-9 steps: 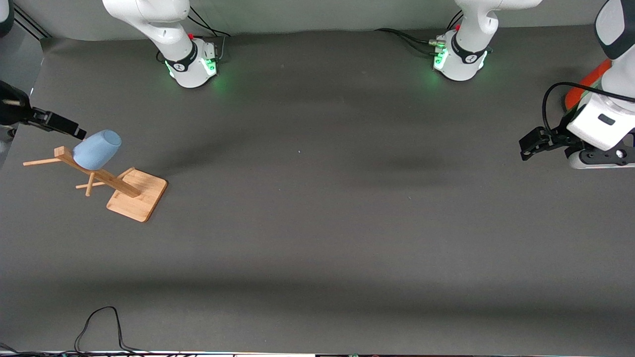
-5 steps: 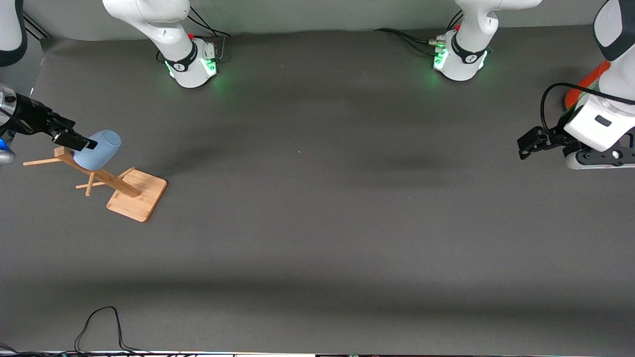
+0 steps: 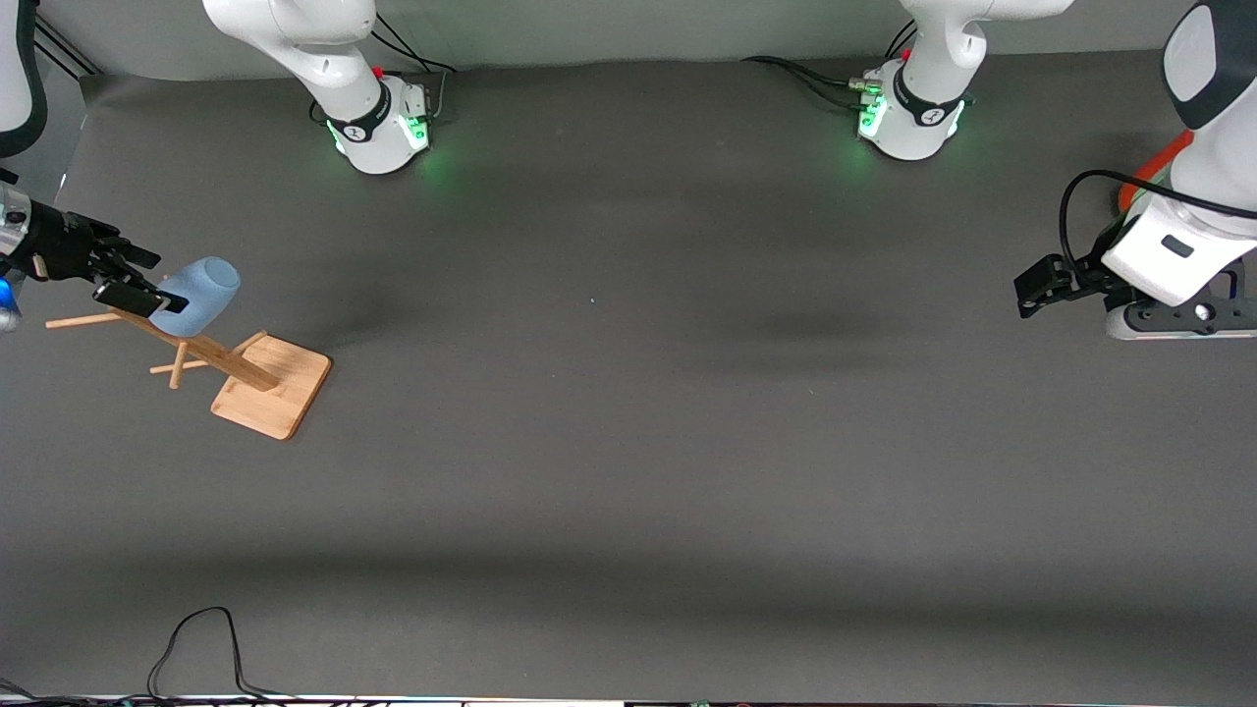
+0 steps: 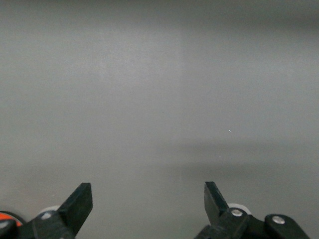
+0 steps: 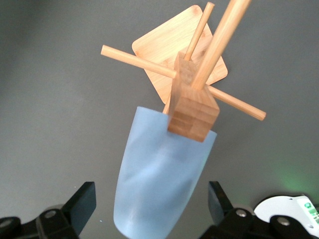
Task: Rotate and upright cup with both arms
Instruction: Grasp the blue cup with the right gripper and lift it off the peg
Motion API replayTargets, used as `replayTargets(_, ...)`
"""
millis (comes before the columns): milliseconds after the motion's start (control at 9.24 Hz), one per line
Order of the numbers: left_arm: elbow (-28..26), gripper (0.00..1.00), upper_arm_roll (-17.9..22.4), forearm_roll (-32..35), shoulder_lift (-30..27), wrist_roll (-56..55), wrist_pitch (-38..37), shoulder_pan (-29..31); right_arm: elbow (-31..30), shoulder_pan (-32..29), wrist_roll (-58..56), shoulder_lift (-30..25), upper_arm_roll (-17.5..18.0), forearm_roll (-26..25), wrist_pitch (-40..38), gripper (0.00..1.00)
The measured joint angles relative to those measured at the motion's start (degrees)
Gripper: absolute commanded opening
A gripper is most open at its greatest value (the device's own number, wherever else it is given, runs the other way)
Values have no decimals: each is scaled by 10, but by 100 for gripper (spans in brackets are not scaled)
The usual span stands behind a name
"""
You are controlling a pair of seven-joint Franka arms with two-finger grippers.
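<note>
**Right hand closes in around the cup on its wooden rack**

The cup (image 3: 196, 295) hangs inverted on a peg of the wooden rack (image 3: 231, 365), which stands on the worktop (image 3: 628, 442) at the right arm's end. Over the last second the right hand (image 3: 137, 280) has come in from the edge of the front view, first short of the cup, then at its base, and now with its fingers straddling the narrow closed end. In the right wrist view the two fingers (image 5: 79, 204) stand spread, one on each side of the cup (image 5: 159, 184), with a visible gap between each finger and the pale-blue wall: the hand is released and has not yet gripped. The cup has not shifted on its peg in that time. The left hand (image 3: 1039, 287), also spread apart as its wrist view (image 4: 148, 199) shows, hovers over bare worktop at the left arm's end, having drifted only slightly; that arm waits. Judged from this, the approach is finished and the grasp is the step in hand; lifting off the peg, the handover and uprighting all remain.
</note>
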Motion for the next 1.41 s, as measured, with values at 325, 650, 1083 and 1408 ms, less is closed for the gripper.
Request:
replayTargets(325,0,100,0,0,3,0,0,0,-25,0,0,9,-5,15,18,100)
replayTargets(650,0,100,0,0,6,0,2,-2,-29,0,-1,15,-13,20,19,68)
replayTargets(1083,0,100,-1,0,8,0,2,-10,-24,0,-3,15,-20,25,14,57)
replayTargets(1408,1,100,0,0,8,0,2,-10,36,1,61,11,5,41,-53,57)
